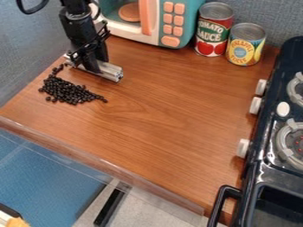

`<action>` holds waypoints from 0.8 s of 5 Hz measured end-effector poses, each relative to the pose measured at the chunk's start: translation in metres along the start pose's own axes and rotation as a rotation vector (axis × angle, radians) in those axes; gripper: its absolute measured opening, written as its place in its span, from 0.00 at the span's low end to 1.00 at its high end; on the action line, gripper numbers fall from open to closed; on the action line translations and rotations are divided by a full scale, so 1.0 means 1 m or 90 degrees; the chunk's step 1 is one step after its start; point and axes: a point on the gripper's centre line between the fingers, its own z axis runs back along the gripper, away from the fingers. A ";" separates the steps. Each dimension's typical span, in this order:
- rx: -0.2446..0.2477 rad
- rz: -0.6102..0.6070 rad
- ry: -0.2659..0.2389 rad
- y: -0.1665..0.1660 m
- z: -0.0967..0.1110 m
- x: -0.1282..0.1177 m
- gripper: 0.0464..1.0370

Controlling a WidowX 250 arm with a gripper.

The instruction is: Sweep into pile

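At the upper left of the wooden counter, my gripper [89,66] hangs low, shut on a silver metal bar [106,71]. The bar lies level, slanting from upper left down to the right, at or just above the counter surface. Directly in front of it, toward the counter's left front edge, many small black beans [68,91] form a loose heap. A thin trail of them runs up toward the bar's left end, and a few stray ones lie at the heap's right tip.
A toy microwave [172,22] stands at the back, with a tomato sauce can [213,30] and a pineapple can [245,44] to its right. The black toy stove [272,177] lines the right side. A clear strip [106,166] edges the front of the counter.
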 end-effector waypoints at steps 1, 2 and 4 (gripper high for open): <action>-0.004 -0.002 0.019 0.002 0.001 -0.006 0.30; -0.021 -0.008 0.022 0.006 0.021 -0.011 0.30; -0.042 -0.013 0.015 0.036 0.050 -0.016 0.30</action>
